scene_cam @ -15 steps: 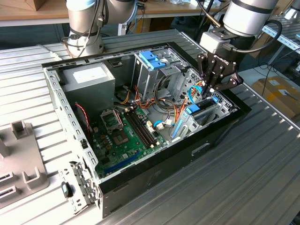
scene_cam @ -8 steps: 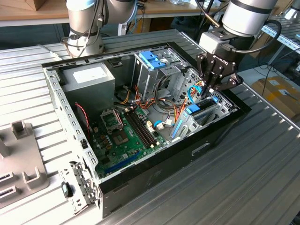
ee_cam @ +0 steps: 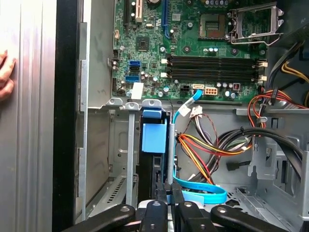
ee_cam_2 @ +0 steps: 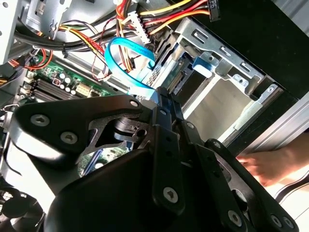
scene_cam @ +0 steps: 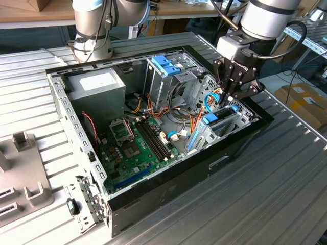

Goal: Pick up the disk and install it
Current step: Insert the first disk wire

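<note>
- The gripper (scene_cam: pixel 228 97) is matt black; the arm (scene_cam: pixel 265 18) above it is pale silver-grey.
- The computer case (scene_cam: pixel 204 171) is glossy black outside and bare silver-grey metal inside.
- The motherboard (scene_cam: pixel 134 149) is green, with 4 black memory slots (ee_cam: pixel 212 67) that have white end clips.
- The power-supply box (scene_cam: pixel 97 89) is grey with a white sticker.
- The drive cage (scene_cam: pixel 159 87) is plain silver metal under a bright blue plastic top (scene_cam: pixel 166 64).
- The plastic bracket (ee_cam: pixel 153 137) in the first wrist view is mid-blue.
- The flat cable (ee_cam: pixel 203 194) is light blue.
- The wire bundle (ee_cam: pixel 207 145) mixes yellow, orange, red and black.
- The thin twisted wire (scene_cam: pixel 91 125) is red and black.
- The table (scene_cam: pixel 276 204) is grey metal, ribbed in parallel stripes.
</note>
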Action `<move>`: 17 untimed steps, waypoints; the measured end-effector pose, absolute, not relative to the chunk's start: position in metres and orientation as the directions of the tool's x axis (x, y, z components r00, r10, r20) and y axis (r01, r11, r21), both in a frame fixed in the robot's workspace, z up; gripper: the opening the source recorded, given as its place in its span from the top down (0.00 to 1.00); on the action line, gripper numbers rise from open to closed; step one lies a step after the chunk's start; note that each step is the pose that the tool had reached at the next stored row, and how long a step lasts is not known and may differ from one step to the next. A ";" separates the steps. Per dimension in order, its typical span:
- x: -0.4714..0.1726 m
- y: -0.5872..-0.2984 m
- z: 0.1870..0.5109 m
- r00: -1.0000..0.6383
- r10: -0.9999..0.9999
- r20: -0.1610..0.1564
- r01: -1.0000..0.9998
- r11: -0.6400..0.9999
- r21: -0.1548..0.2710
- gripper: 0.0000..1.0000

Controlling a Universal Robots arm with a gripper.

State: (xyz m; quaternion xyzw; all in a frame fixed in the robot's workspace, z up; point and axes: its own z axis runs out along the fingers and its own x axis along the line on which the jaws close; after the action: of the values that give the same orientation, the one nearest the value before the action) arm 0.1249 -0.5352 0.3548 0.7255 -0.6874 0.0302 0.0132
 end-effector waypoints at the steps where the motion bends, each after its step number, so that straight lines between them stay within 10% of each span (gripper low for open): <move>1: 0.125 -0.535 0.355 0.054 -0.997 0.062 -0.998 -0.055 -0.023 0.84; 17: 0.124 -0.535 0.355 0.055 -0.997 0.062 -0.998 -0.056 -0.023 0.71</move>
State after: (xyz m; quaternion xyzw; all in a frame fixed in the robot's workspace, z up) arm 0.1238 -0.5351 0.3549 0.7262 -0.6867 0.0307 0.0129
